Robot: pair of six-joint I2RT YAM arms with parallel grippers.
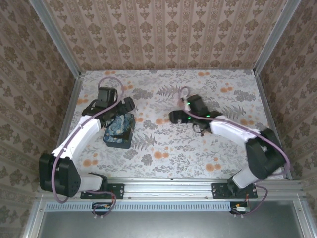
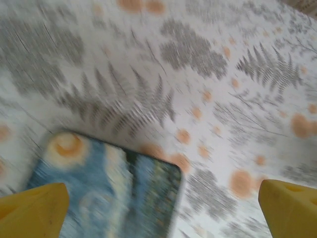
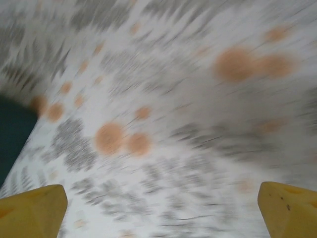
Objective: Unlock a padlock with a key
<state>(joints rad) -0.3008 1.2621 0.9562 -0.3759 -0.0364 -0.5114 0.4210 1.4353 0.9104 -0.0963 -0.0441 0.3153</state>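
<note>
Your left gripper (image 2: 158,213) hangs wide open and empty above the blue box (image 2: 109,198) at lower left. Right gripper (image 3: 158,213) is the same, over plain tablecloth (image 3: 198,124). Probably both readied to grab. Honestly can't tell where the padlock is.

Left wrist view: motion blur smears the table (image 2: 208,74) pattern. The blue box (image 2: 109,198) is cut off by the bottom edge, and the left tool (image 2: 158,213) is cropped to two yellow fingertips (image 2: 34,210) at the lower corners. Right wrist view: the blur is heavier and the right tool (image 3: 158,213) is likewise cropped. A dark shape (image 3: 12,134) at the left edge is unidentifiable. Top view: the left tool hides the box's far end.
</note>
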